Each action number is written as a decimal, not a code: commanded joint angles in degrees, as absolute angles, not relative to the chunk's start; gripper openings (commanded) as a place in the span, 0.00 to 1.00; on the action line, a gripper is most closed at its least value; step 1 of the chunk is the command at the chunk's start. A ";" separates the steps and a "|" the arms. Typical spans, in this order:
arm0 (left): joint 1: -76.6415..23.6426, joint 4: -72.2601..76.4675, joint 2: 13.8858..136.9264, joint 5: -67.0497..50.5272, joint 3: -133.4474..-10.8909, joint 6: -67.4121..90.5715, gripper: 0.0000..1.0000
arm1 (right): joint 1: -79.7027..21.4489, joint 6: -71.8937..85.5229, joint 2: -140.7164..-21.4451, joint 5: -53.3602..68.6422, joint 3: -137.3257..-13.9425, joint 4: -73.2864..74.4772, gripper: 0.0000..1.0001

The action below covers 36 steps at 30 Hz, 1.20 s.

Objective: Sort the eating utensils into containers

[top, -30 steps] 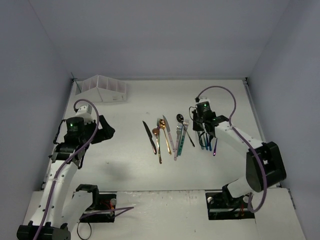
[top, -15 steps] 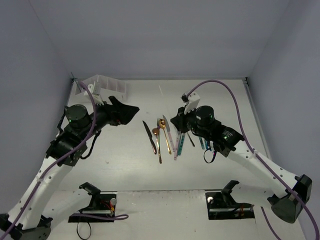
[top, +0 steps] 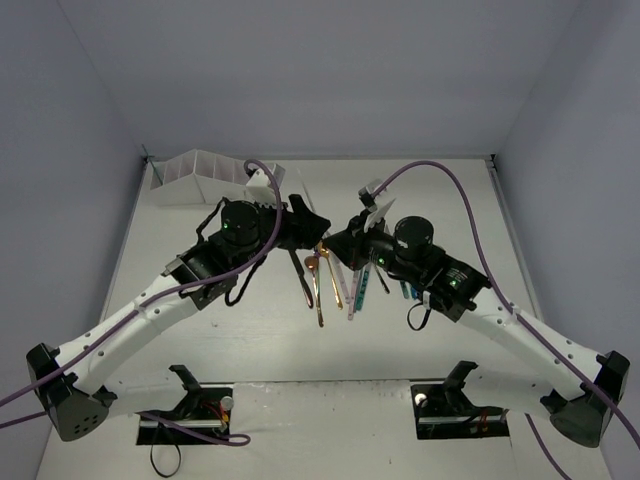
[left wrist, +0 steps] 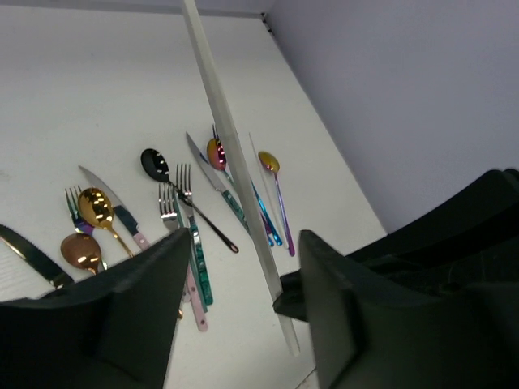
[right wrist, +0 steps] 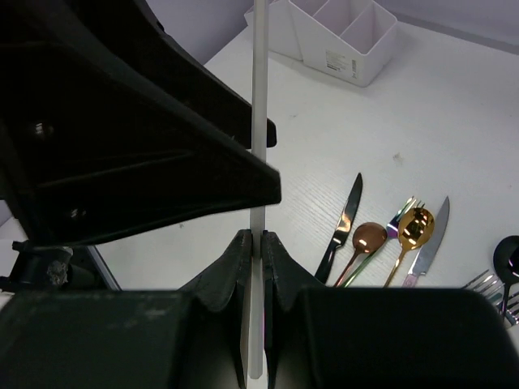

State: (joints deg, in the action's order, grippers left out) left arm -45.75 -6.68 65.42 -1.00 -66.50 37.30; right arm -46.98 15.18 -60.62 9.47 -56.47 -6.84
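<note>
A: Two grippers meet over the middle of the table (top: 440, 190). What is each doing?

B: The right gripper (right wrist: 253, 241) is clamped on a thin white strip (right wrist: 259, 105); what the strip is, I cannot tell. The left gripper (left wrist: 243, 251) is spread wide, with the strip's end showing between its fingers, apparently untouched.

A: And the utensils (top: 320, 295)?

B: All lie in a loose row on the table beneath the grippers, none lifted. The rack (top: 200, 170) stands in the 10 o'clock corner, well apart.

A: How should this step go?

B: It looks like a hand-over to the arm nearer the rack. The left gripper should close squarely on the strip, clear of the right's fingers. The right should let go only once that hold is firm. The wrists are crowded, so part slowly and stay above the row.

A: Counts?

B: One rack, one strip, at least eleven utensils. Three knives: black knife (left wrist: 28, 251), silver knife (left wrist: 113, 203), teal knife (left wrist: 199, 156). Five spoons: copper spoon (left wrist: 81, 251), gold spoon (left wrist: 96, 207), black spoon (left wrist: 152, 162), pink spoon (left wrist: 216, 151), small gold spoon (left wrist: 269, 162). Three forks: first fork (left wrist: 73, 198) behind the gold spoon, second fork (left wrist: 168, 212) and third fork (left wrist: 185, 178) side by side. Overlaps at the row's 3 o'clock end may hide more.
</note>
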 commanded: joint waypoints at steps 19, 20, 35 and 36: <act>-37.26 -9.27 60.78 11.60 -72.09 20.84 0.00 | -47.04 12.50 -55.87 -1.38 -55.08 -12.46 0.82; -34.11 -9.82 60.67 10.80 -72.37 19.59 0.00 | -46.88 12.12 -55.60 -3.16 -54.59 -11.60 0.85; 6.87 8.93 88.30 0.89 -89.63 1.49 0.00 | -46.68 10.88 -53.64 -4.23 -49.07 -5.91 0.93; 7.67 10.54 91.10 0.68 -91.49 0.91 0.00 | -46.67 10.42 -53.56 -4.27 -48.55 -5.79 0.93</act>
State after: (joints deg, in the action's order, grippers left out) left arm 3.78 -1.56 83.37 3.05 -85.54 5.64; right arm -46.85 11.88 -55.24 -4.46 -48.87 -3.60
